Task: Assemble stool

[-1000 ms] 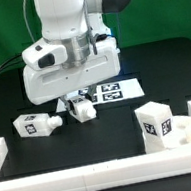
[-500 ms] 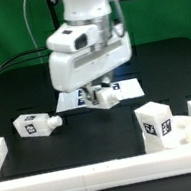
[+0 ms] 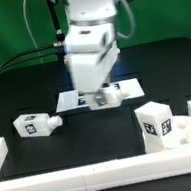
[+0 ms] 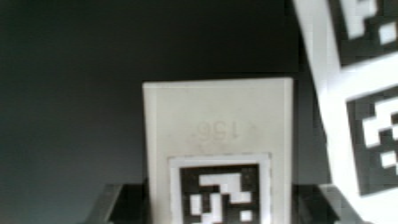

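My gripper (image 3: 104,96) is shut on a white stool leg (image 3: 106,98) and holds it above the table in front of the marker board (image 3: 122,87). In the wrist view the leg (image 4: 221,130) fills the middle, its black-and-white tag near the dark fingers (image 4: 128,205) on both sides. A second leg (image 3: 36,124) lies on its side at the exterior view's left. The round seat (image 3: 181,129) sits at the right front corner with a third leg (image 3: 152,122) standing on it.
White border rails run along the front (image 3: 97,172) and at the left end (image 3: 0,151). The marker board shows in the wrist view (image 4: 365,90) beside the held leg. A green backdrop stands behind the black table.
The arm has moved toward the exterior view's right with the leg in its gripper, and the wrist has turned. The other legs and the seat have not moved.
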`<state>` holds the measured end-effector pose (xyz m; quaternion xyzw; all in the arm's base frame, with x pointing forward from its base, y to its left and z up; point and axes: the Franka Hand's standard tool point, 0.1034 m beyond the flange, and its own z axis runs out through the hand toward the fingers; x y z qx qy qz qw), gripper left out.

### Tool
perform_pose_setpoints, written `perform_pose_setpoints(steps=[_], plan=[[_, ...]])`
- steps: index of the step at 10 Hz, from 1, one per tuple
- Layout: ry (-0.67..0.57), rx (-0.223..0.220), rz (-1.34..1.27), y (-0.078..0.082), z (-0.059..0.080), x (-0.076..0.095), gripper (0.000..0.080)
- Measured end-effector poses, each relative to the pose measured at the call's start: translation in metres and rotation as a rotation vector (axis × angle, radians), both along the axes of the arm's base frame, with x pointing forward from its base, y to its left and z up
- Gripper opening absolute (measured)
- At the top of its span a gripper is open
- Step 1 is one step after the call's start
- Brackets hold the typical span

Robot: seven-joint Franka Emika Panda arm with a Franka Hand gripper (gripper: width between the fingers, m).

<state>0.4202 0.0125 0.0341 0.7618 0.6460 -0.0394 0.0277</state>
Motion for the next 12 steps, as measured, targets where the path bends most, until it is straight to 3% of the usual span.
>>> perform_pose_setpoints(steps=[2, 4, 7, 12], plan=[[-0.019, 0.008, 0.093, -0.018, 0.001, -0.003, 0.0331], [-0.006, 0.000, 0.249, -0.017, 0.001, -0.003, 0.0332], [0.004, -0.010, 0.774, -0.005, -0.003, -0.003, 0.0332], [0.035, -0.030, 1.065, -0.014, -0.004, -0.006, 0.0333]])
